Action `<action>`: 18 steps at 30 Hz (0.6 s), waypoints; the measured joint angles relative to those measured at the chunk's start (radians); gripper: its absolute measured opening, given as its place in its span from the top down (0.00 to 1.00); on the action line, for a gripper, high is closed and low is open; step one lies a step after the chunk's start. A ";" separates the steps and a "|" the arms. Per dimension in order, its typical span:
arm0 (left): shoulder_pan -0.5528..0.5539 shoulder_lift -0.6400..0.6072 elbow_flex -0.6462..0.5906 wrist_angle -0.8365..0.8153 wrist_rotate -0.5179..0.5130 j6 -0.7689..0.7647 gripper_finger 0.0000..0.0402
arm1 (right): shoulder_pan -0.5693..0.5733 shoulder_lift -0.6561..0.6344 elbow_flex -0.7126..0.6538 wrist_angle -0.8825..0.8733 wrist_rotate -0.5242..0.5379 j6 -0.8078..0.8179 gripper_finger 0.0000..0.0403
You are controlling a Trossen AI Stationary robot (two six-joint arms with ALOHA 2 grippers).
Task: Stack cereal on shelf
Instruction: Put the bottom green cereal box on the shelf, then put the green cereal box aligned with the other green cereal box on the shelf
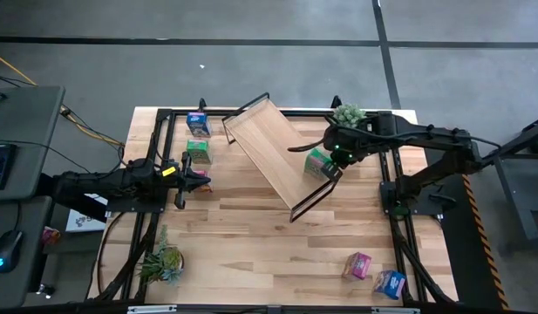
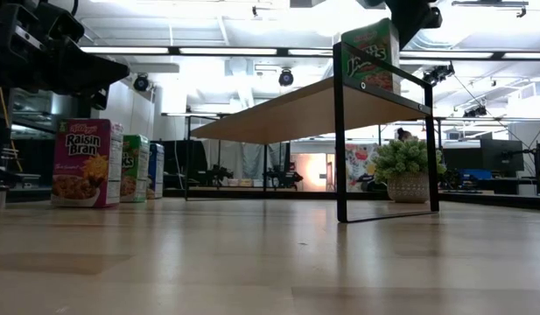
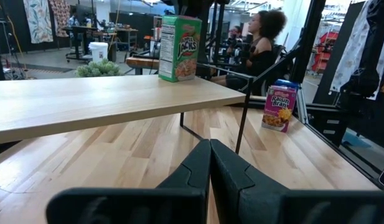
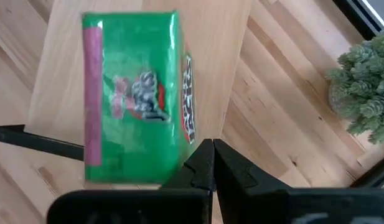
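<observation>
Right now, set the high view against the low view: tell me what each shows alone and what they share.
Only the high view shows the pink carton and blue carton near the table's front right corner, and the leafy plant at front left.

Only the low view shows the pink Raisin Bran box face-on, and the room's ceiling lights.

Both show the long light-wood shelf with the green cereal box standing on its end, and the potted plant beside it.

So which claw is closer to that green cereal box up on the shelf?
The right claw hangs just above the green cereal box on the shelf. The left claw sits across the table.
</observation>
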 joint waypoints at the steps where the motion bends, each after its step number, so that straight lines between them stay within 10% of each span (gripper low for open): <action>1: 0.000 0.000 0.000 0.000 0.000 0.000 1.00 | 0.000 -0.005 0.000 -0.005 0.000 0.004 1.00; 18: 0.000 0.000 0.000 0.003 0.000 0.027 1.00 | 0.178 -0.303 -0.075 0.046 0.308 0.061 1.00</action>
